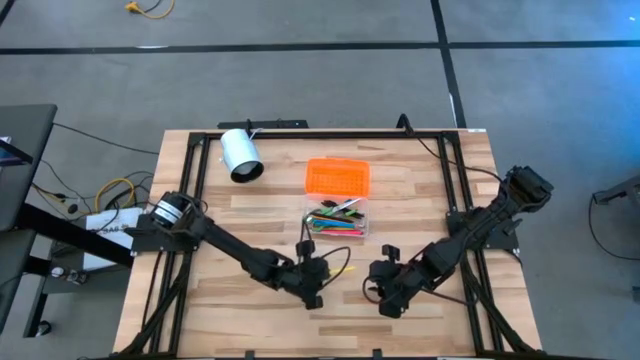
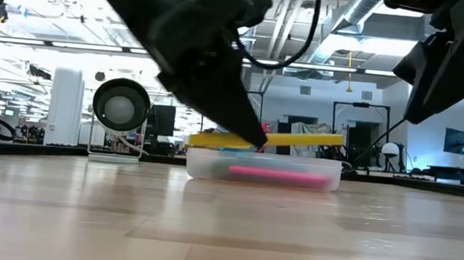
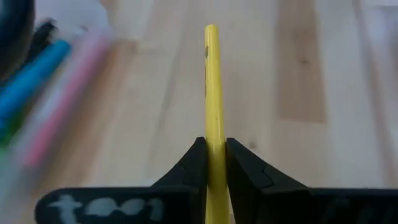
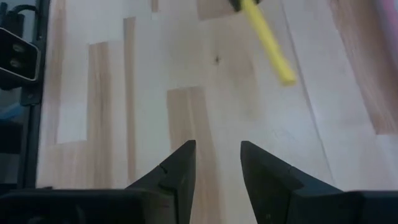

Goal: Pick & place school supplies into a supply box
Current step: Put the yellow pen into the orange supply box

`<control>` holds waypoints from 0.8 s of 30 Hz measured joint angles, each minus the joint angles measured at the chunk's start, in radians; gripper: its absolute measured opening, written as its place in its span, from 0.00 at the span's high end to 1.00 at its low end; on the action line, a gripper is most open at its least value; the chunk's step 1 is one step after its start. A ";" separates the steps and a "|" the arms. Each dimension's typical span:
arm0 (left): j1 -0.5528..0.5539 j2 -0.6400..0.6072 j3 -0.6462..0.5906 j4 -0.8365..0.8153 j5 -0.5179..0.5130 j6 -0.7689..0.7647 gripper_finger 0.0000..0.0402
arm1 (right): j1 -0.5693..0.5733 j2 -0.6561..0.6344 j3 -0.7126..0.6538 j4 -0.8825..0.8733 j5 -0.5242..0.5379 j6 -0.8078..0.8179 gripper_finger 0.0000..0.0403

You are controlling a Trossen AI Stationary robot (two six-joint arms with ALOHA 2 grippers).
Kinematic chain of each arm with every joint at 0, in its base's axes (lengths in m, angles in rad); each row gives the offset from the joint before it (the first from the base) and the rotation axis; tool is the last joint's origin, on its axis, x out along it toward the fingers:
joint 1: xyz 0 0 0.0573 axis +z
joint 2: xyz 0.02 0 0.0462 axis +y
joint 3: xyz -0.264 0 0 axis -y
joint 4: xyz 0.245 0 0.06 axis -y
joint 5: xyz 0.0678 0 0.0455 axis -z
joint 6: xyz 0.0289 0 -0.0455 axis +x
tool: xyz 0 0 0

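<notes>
Over on the left, a white cylinder [image 1: 240, 155] is held sideways on a stand at the far part of the worktop [image 1: 250, 210]. The left gripper [image 1: 312, 272] is hovering near the middle of the worktop, just on the near side of the clear box [image 1: 337, 218], its jaws clamped on a yellow pencil [image 3: 212, 93] that is sticking out past the fingertips and staying clear of the wood. The box is sitting open, already holding pens and markers in pink, green and blue, and its orange lid [image 1: 338, 176] is lying on the far side, touching it. To the right, the right gripper [image 1: 385, 285] is hanging low over bare wood, jaws standing apart and holding nothing.
</notes>
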 joint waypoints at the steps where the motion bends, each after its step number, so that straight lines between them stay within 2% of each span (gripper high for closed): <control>1: 0.009 0.000 0.015 -0.024 -0.007 0.012 0.94 | 0.006 0.000 0.000 -0.007 0.010 0.008 0.71; 9: 0.129 -0.002 0.112 -0.167 -0.011 0.165 0.94 | 0.061 0.000 0.000 -0.047 0.072 0.105 0.71; 18: 0.314 -0.005 0.166 -0.223 0.101 0.387 0.94 | 0.138 0.000 0.000 -0.080 0.170 0.265 0.71; 24: 0.402 -0.005 0.166 -0.288 0.154 0.455 0.94 | 0.167 0.000 0.000 -0.103 0.213 0.342 0.71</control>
